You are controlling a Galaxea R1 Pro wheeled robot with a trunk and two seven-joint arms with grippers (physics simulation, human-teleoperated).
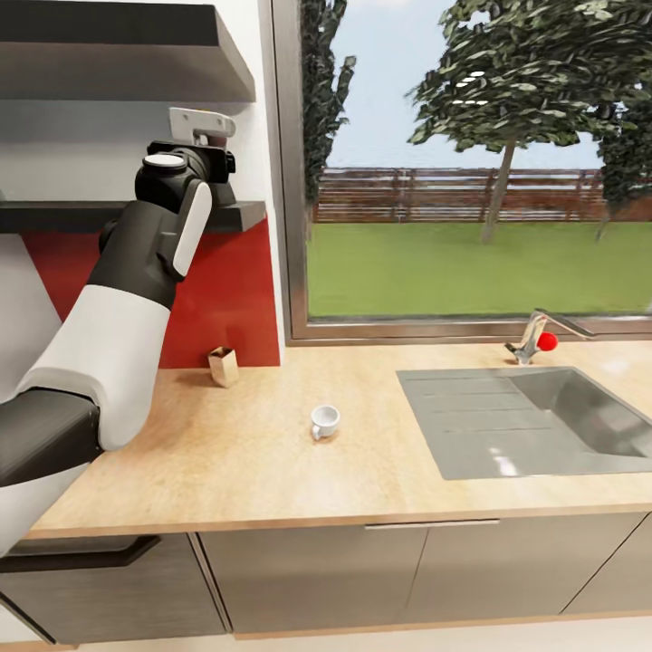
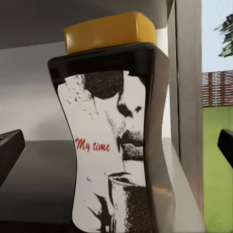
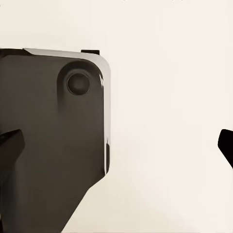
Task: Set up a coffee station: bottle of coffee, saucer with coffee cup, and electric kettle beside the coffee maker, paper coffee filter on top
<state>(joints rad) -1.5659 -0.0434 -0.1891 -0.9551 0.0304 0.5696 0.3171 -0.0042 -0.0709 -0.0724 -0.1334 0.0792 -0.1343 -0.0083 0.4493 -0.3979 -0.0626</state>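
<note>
Left arm raised to the kitchen shelf (image 1: 244,214), its wrist housing blocking the head view of whatever stands there. Left wrist view: the bottle of coffee (image 2: 114,141) stands upright on the glossy black shelf close before the camera, yellow-amber cap on top, black-and-white label reading "My time" facing the lens. The left hand (image 2: 116,150) is spread wide; one dark fingertip (image 2: 8,150) shows at each side edge of that picture, both clear of the bottle, with the bottle between them. Contact: none visible.

A thicker black shelf (image 1: 217,54) hangs above the first, against the white wall. A red panel (image 1: 226,308) covers the wall below the lower shelf.

Table (image 1: 272,453): light wood-grain top over grey cabinet fronts. The coffee cup (image 1: 324,421) sits upright on it, near the middle, alone. A small tan carton (image 1: 223,366) stands at the back by the red panel, well apart from the cup. A steel sink (image 1: 543,426) is set into the table to the right, with a faucet (image 1: 541,337) carrying a red knob behind it. A large window (image 1: 471,163) above shows grass, a fence and trees.

Right wrist view: the right hand (image 3: 116,145) is spread wide, dark fingertips (image 3: 10,145) at both edges, nothing between them; behind it a dark rounded robot part (image 3: 53,141) against a pale surface.
</note>
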